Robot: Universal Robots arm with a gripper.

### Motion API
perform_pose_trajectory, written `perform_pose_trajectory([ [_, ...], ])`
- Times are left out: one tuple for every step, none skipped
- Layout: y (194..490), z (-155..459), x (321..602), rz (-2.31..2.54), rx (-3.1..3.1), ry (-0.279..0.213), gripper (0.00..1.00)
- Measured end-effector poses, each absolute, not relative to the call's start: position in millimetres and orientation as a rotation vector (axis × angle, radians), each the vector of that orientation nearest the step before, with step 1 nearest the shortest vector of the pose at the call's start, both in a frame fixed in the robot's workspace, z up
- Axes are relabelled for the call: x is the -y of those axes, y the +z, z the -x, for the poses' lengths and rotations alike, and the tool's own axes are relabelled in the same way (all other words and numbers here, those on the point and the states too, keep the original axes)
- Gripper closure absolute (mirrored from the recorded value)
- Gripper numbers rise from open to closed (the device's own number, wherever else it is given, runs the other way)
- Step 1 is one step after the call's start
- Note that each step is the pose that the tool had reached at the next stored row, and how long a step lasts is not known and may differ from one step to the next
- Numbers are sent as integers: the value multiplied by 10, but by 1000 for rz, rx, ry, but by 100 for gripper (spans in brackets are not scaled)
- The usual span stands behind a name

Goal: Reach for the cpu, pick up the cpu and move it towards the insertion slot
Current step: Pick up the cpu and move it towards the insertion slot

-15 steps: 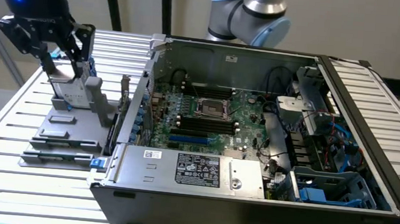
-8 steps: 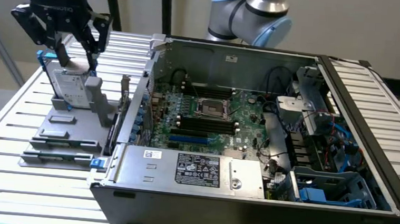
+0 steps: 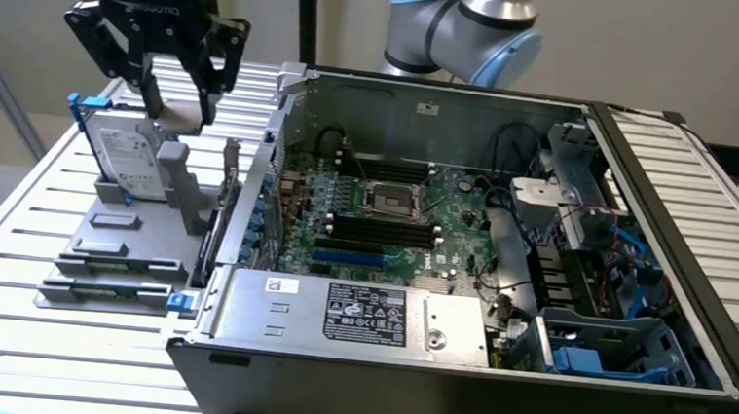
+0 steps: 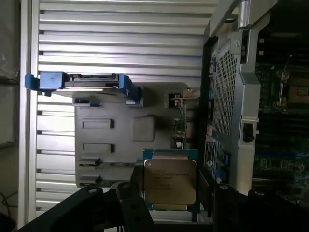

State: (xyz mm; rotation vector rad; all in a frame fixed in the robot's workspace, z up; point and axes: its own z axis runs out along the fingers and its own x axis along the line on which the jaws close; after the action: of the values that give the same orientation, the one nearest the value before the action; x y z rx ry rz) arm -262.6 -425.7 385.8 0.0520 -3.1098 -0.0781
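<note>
My gripper [image 3: 178, 106] hangs above the grey parts holder [image 3: 120, 238] at the exterior view's left, outside the open computer case. In the wrist view the cpu [image 4: 170, 180], a small square chip with a shiny metal top and green edge, sits between the dark fingers [image 4: 133, 198] of the gripper [image 4: 172, 195], which is shut on it. It is lifted off the holder [image 4: 120, 140]. The insertion slot [image 3: 389, 201], a square silver-framed socket with a dark centre, lies on the motherboard inside the case, well to the exterior view's right of the gripper. The wrist view has the socket [image 4: 299, 92] at its edge.
A silver hard drive [image 3: 126, 156] with blue rails [image 4: 82, 82] stands upright on the holder just below the gripper. The case's metal side wall [image 3: 269, 151] rises between holder and motherboard. Black and blue memory slots [image 3: 368, 231] flank the socket. A power supply [image 3: 349, 318] fills the case front.
</note>
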Motion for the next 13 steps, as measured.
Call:
perform_pose_trajectory([
  [3866,2580,4258,-52,3110,-81,46],
  [3874,2536,4259,-52,3110,-84,46],
  [3880,2489,4259,-52,3110,-87,46],
  [3883,2444,4259,-52,3110,-88,46],
  [3885,2399,4260,-52,3110,-89,46],
  [3887,2353,4261,-52,3109,-90,46],
  [3888,2306,4261,-52,3109,-91,46],
  [3889,2260,4261,-52,3109,-92,46],
  [3890,2215,4261,-52,3109,-93,46],
  [3890,2170,4262,-52,3109,-93,46],
  [3890,2125,4262,-52,3109,-94,46],
  [3890,2078,4262,-52,3109,-95,46],
  [3890,2032,4262,-52,3109,-95,46],
])
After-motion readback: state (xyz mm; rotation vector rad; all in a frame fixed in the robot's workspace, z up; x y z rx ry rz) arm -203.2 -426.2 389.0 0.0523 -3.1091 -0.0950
